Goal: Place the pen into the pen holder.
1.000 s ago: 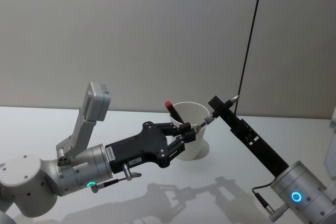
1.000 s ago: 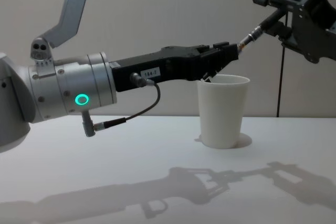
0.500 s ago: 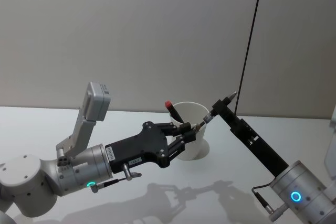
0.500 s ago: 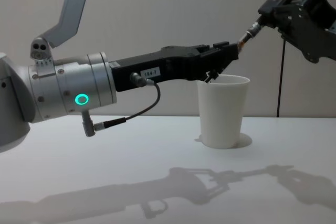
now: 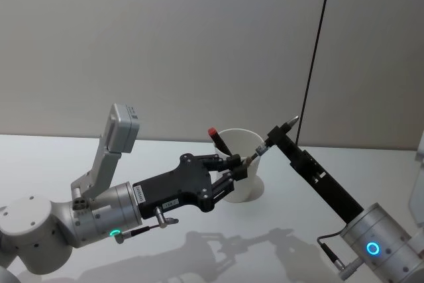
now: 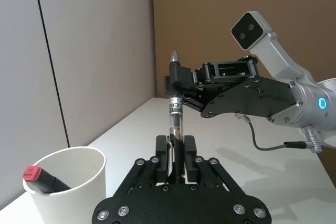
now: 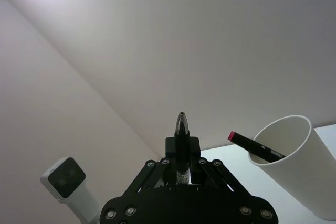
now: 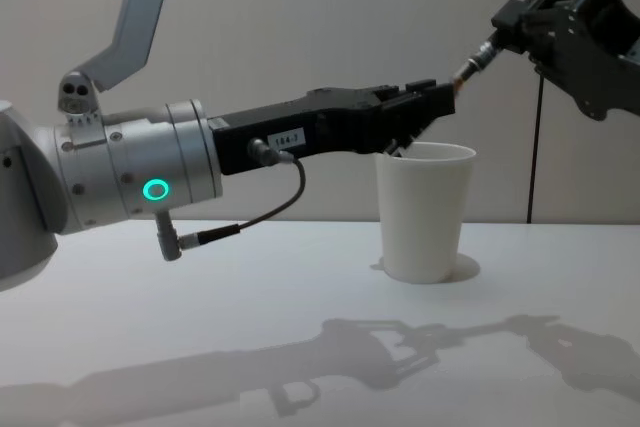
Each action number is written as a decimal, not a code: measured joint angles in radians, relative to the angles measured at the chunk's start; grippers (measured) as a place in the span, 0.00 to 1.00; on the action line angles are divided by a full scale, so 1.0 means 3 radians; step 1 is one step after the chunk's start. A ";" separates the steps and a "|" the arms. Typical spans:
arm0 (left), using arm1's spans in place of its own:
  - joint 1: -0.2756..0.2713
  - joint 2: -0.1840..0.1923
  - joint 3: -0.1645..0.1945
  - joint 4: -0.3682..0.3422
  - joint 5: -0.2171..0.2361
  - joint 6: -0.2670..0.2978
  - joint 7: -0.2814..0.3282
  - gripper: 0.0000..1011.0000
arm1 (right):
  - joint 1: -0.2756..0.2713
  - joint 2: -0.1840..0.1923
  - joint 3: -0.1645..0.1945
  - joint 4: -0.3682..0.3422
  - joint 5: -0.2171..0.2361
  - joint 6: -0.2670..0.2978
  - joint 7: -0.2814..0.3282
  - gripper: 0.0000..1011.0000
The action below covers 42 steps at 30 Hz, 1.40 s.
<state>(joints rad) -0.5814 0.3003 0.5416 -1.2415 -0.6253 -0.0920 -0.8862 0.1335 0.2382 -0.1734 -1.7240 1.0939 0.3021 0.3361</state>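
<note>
- The left claw point(image 5: 240, 167) reaches out over the table point(image 5: 79, 157) with its fingers point(image 6: 169, 153) pressed together on the lower end of the pen point(image 6: 175, 121), right at the near rim of the pen holder point(image 5: 242, 173).
- The right claw point(image 5: 277, 138) comes in from about four o'clock of the cup and pinches the same pen near its upper end, so the pen is held in the air between the two claws, slanting up from the left one toward the right one.
- In the right wrist view the pen's dark pointed tip sticks out past the right claw's closed fingers point(image 7: 181, 148).
- In the chest view the pen point(image 8: 470, 65) runs from the left claw point(image 8: 430, 107) up to the right claw point(image 8: 508, 27), above the rim of the cup point(image 8: 424, 212).
- The pen holder is a plain white paper cup standing upright on the white table, near its far edge.
- A marker with a red cap point(image 5: 213, 132) already leans inside the cup, its cap poking above the rim at about ten o'clock.
</note>
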 joint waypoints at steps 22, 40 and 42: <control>0.0000 0.0000 0.0000 0.0000 0.0000 0.0000 0.0001 0.84 | 0.0000 0.0001 0.0000 0.0000 0.0000 0.0000 0.0000 0.13; 0.0000 0.0000 0.0000 0.0000 0.0000 0.0000 0.0000 0.99 | 0.0093 0.0098 -0.0012 0.0064 -0.0218 -0.0216 -0.0022 0.13; 0.0000 0.0000 0.0000 0.0000 -0.0001 0.0000 0.0000 0.99 | 0.0118 0.0111 -0.0007 0.0085 -0.0271 -0.0278 -0.0034 0.13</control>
<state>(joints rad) -0.5814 0.3002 0.5416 -1.2414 -0.6255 -0.0920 -0.8863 0.1688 0.2715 -0.1756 -1.6986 1.0125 0.2188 0.3260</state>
